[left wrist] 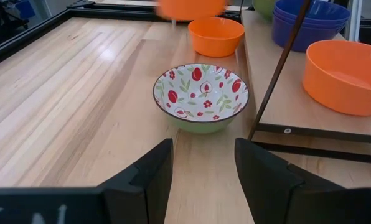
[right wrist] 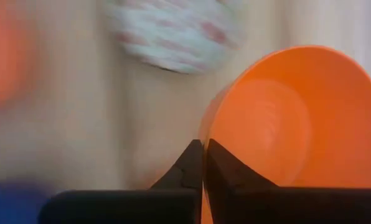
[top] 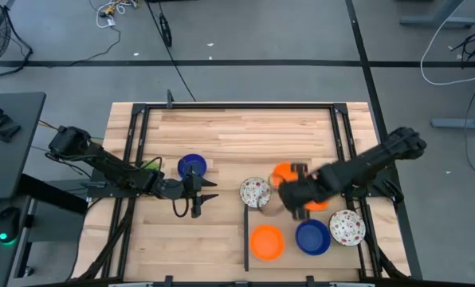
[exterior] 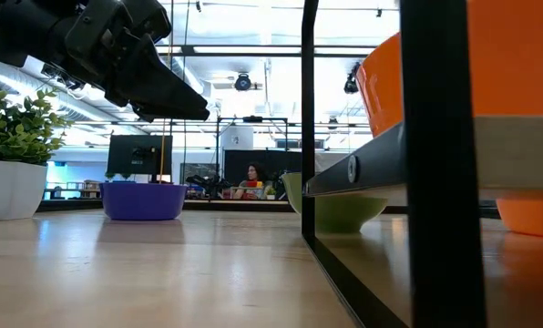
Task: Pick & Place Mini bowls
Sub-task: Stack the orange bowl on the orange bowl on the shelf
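Orange, smooth and thin-walled, one bowl [right wrist: 297, 118] hangs tilted from the right gripper [right wrist: 203, 163], whose fingers are pinched together on its rim, probably the easiest hold on so shallow a round shape. It is over the right half of the table [top: 245, 127], near a glossy speckled bowl [top: 254, 191]. Other bowls wait nearer. At the left, beside a blue bowl [top: 192, 167], the left gripper [top: 203, 197] idles, fingers apart.

Bright even overhead light, soft shadows, right wrist view motion-blurred
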{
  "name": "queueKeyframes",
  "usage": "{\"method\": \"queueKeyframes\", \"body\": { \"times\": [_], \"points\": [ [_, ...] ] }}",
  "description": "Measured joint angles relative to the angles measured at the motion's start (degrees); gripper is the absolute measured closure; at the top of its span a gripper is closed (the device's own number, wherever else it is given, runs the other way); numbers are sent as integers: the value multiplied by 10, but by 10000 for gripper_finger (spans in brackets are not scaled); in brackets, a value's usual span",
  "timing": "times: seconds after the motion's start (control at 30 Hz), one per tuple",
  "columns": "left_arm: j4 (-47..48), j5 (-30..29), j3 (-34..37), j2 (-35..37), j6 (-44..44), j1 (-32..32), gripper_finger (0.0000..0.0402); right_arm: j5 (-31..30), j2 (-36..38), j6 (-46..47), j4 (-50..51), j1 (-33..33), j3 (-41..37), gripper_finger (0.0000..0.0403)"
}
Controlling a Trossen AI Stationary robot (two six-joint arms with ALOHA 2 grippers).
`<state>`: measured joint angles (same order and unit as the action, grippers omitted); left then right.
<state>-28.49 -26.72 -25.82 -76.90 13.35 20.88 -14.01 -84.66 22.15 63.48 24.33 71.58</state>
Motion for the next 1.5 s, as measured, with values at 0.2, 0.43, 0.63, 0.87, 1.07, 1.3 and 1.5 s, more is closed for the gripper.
{"method": "queueKeyframes", "body": {
  "times": [0.2, 0.43, 0.63, 0.87, 1.07, 1.3, 1.5],
  "points": [
    [0, 0, 0, 0, 8, 0, 225, 17, 0, -35, -108, 124, 55, 396],
    [-2, 0, 0, 0, 8, 0, 225, 17, -44, -32, -227, 201, 55, 397],
    [-3, 0, 0, 0, 8, 0, 225, 15, -108, -56, -247, 217, 56, 397],
    [-4, 0, 0, 0, 8, 0, 225, 9, -143, -124, -250, 218, 83, 397],
    [-3, 0, 0, 0, 8, 0, 225, 5, -144, -148, -247, 218, 83, 397],
    [-3, 0, 0, 0, 9, 0, 225, 3, -155, -171, -248, 217, 74, 396],
    [-3, 0, 0, 0, 10, 0, 225, 3, -168, -195, -247, 217, 74, 396]
  ]
}}
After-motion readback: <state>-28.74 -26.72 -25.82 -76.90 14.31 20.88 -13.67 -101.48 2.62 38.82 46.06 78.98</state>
